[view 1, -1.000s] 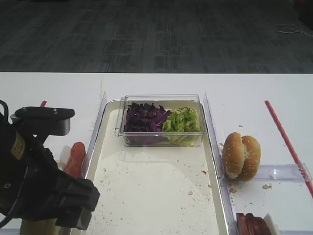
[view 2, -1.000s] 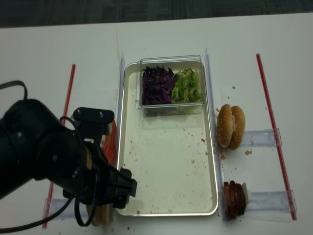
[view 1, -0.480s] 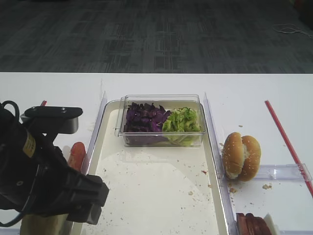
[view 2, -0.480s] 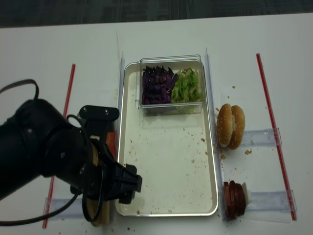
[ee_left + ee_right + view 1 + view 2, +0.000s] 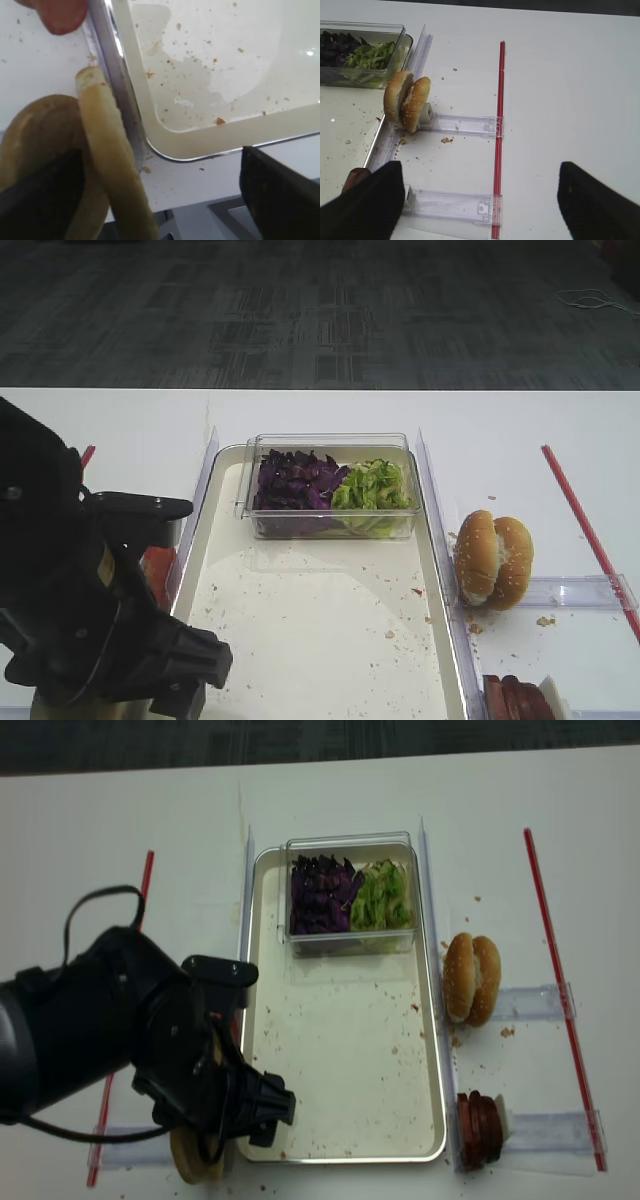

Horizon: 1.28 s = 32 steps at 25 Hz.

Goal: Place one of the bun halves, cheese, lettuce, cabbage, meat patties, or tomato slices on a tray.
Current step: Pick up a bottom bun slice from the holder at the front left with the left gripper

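The pick-up step is in hand. The left end effector [image 5: 150, 200] is spread wide and is lowered over the thin cream-faced bun half [image 5: 112, 155], which stands on edge between its fingers, not yet pinched. The off-white rectangular tray [image 5: 210, 137] lies just beside. Closing, lifting and carrying across are called for next.

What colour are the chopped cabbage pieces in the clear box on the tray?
Dark purple. The cabbage shows best in the exterior high view, beside the light green lettuce.
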Tool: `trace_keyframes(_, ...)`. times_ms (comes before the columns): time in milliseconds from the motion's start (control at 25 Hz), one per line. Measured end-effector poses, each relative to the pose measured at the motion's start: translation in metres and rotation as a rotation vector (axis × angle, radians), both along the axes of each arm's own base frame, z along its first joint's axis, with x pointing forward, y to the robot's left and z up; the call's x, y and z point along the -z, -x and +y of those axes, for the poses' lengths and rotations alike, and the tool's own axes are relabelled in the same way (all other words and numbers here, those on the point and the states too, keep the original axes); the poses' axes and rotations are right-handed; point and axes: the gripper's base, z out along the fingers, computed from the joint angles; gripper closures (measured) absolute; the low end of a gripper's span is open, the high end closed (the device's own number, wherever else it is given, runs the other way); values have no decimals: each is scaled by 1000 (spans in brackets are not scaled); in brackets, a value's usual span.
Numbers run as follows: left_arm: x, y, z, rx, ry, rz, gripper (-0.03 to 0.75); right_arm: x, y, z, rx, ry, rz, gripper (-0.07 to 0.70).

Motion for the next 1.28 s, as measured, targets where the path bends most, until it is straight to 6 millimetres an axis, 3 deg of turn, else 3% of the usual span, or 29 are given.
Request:
trace_keyframes(320,3,-2,-2,1,-4,3,128,0,0,0,0,0,0,-18)
trace_keyframes(1000,3,-4,3,17,-61,-12,527,0,0,0,0,0,0,-18)
trace_keyframes(1280,3,-4,4,22,-71,-15,601,0,0,0,0,0,0,-18)
